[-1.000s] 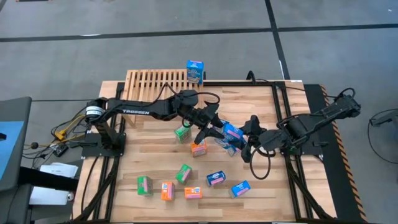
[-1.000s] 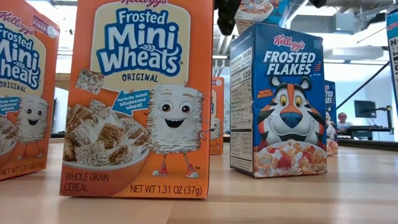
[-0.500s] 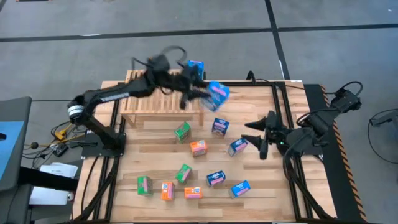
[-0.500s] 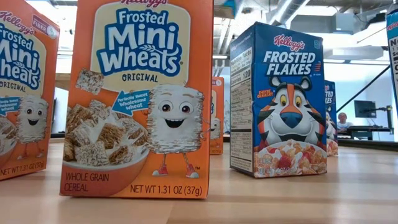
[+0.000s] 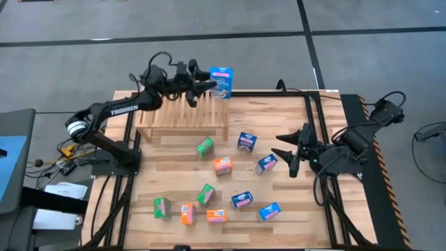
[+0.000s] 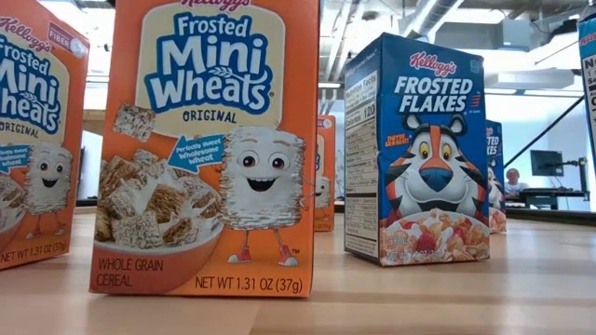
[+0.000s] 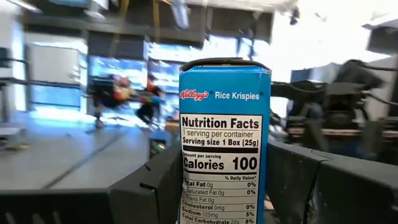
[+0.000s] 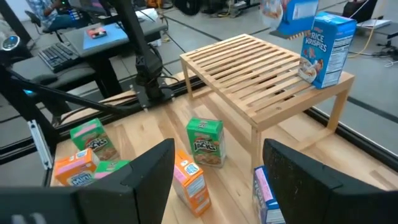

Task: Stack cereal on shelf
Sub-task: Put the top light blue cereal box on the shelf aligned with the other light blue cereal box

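My left gripper (image 5: pixel 211 85) reaches over the slatted wooden shelf (image 5: pixel 181 111) and is shut on a blue Rice Krispies box (image 7: pixel 224 137) at the shelf's far right corner. The right wrist view shows this held box (image 8: pixel 297 15) in the air beside a second blue Rice Krispies box (image 8: pixel 326 50), which stands on its base on the slats. My right gripper (image 5: pixel 289 153) hovers open over the table's right part, beside a blue box (image 5: pixel 266 164). Several more cereal boxes lie on the table. My left gripper pinches the blue box between its two fingers (image 7: pixel 158 186), one on each broad face, with the narrow nutrition panel (image 7: pixel 221 162) facing the wrist. The fingers come level from the table's left side. The box is upright and lifted above the slats.
Loose boxes sit near of the shelf: green (image 5: pixel 204 147), orange (image 5: pixel 222 166), blue (image 5: pixel 245 141), and a row along the near edge from a green one (image 5: pixel 162 208) to a blue one (image 5: pixel 269 211). An orange box (image 6: pixel 209 149) and a blue box (image 6: pixel 419 154) fill the low view.
My left gripper has lifted a blue box from the cluster at the table's middle. It has swung up and toward the far edge, to the shelf's far right corner, still shut on the box. My right gripper has drawn back toward the table's right edge.
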Robot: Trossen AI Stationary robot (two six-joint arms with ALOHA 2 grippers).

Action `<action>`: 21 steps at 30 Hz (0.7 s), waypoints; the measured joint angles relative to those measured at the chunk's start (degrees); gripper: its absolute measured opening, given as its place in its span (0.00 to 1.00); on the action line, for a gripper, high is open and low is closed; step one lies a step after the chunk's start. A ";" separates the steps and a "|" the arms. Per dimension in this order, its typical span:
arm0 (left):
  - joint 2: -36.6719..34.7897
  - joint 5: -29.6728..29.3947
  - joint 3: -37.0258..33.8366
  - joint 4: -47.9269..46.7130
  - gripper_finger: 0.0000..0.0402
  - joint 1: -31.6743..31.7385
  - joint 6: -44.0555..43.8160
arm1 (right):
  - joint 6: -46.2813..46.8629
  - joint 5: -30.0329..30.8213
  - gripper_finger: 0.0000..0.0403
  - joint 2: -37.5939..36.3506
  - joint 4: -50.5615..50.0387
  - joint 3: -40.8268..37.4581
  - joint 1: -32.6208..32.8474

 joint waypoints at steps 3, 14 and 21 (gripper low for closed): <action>0.13 -3.31 -5.52 6.41 0.43 0.36 -0.52 | 0.25 -0.03 0.67 0.03 0.01 0.00 -0.67; 1.23 -3.30 -9.47 7.35 0.43 1.41 6.28 | 0.46 -0.44 0.67 0.19 -0.50 0.00 -3.18; 7.18 -0.06 -9.48 14.85 0.43 3.73 1.26 | 0.48 -0.63 0.67 0.17 -1.03 -0.01 -3.96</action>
